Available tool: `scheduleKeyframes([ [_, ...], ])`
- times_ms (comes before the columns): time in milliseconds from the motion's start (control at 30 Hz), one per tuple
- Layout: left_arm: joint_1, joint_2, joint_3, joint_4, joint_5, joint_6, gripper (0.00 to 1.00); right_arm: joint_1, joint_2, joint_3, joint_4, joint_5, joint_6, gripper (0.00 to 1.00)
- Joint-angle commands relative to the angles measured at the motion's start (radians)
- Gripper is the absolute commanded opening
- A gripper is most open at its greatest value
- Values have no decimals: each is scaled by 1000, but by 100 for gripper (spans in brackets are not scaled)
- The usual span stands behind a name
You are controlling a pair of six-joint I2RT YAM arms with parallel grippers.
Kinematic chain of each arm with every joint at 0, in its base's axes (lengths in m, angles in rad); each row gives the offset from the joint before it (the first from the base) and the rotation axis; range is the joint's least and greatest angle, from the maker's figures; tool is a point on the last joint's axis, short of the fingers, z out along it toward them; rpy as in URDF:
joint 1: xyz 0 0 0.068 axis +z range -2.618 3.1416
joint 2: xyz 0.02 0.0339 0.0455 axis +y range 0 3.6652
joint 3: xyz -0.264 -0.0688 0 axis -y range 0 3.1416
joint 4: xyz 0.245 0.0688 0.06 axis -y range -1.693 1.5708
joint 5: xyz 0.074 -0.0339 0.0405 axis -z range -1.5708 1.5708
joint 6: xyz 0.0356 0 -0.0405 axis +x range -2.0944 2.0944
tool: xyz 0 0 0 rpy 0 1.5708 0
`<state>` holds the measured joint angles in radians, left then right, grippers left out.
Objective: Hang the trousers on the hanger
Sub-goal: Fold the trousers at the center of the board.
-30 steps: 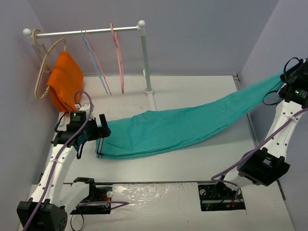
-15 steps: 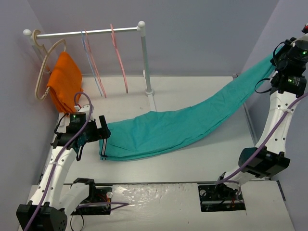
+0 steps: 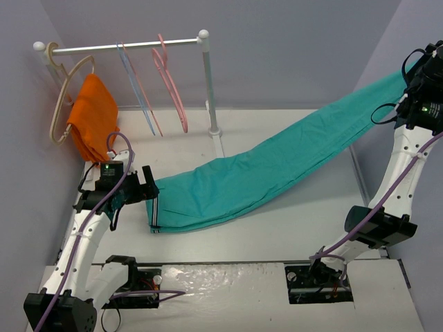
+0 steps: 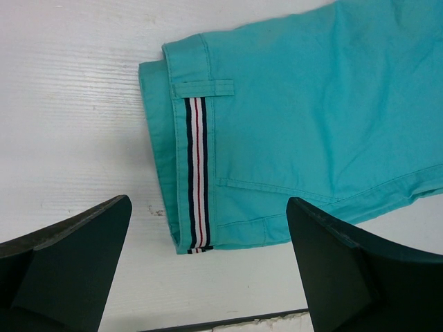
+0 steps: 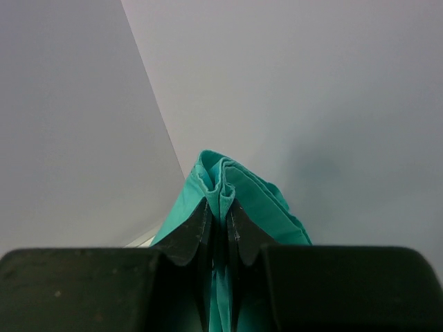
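The teal trousers point(image 3: 263, 173) stretch from the table's left middle up to the far right. Their waistband end with the striped band point(image 4: 197, 173) lies flat on the table. My left gripper point(image 3: 147, 185) hovers open just left of that end; in the left wrist view its fingers point(image 4: 83, 242) straddle the waistband corner without touching it, gripper point(image 4: 206, 202). My right gripper point(image 3: 417, 69) is raised high at the right wall, shut on the bunched leg end of the trousers point(image 5: 228, 183), gripper point(image 5: 221, 207). The salmon-pink hanger point(image 3: 169, 83) hangs from the rail at the back.
A white rail on a post point(image 3: 208, 83) stands at the back left. It carries a thick beige hanger point(image 3: 64, 104) with an orange cloth point(image 3: 91, 121) and a pale blue hanger point(image 3: 137, 90). Grey walls close in on the left, back and right.
My right gripper has risen with the leg end, drawing the trousers tauter, and the waistband has slid a little right, away from my left gripper. The pink hanger has swung on the rail.
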<state>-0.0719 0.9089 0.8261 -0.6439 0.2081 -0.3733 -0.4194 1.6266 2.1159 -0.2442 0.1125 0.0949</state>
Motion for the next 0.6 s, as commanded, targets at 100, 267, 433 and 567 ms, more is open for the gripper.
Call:
scheduleKeyframes([
  [100, 0, 4, 18, 24, -6, 7, 94, 38, -77, -47, 203, -124, -61, 0],
  [267, 1, 0, 19, 35, 1, 3, 94, 256, -206, -276, 216, -282, -168, 0],
  [433, 1, -14, 17, 39, 24, -1, 94, 458, -369, -577, 223, -344, -173, 0],
  [567, -1, -49, 24, 33, 57, -25, 94, 621, -447, -754, 264, -344, -129, 0],
])
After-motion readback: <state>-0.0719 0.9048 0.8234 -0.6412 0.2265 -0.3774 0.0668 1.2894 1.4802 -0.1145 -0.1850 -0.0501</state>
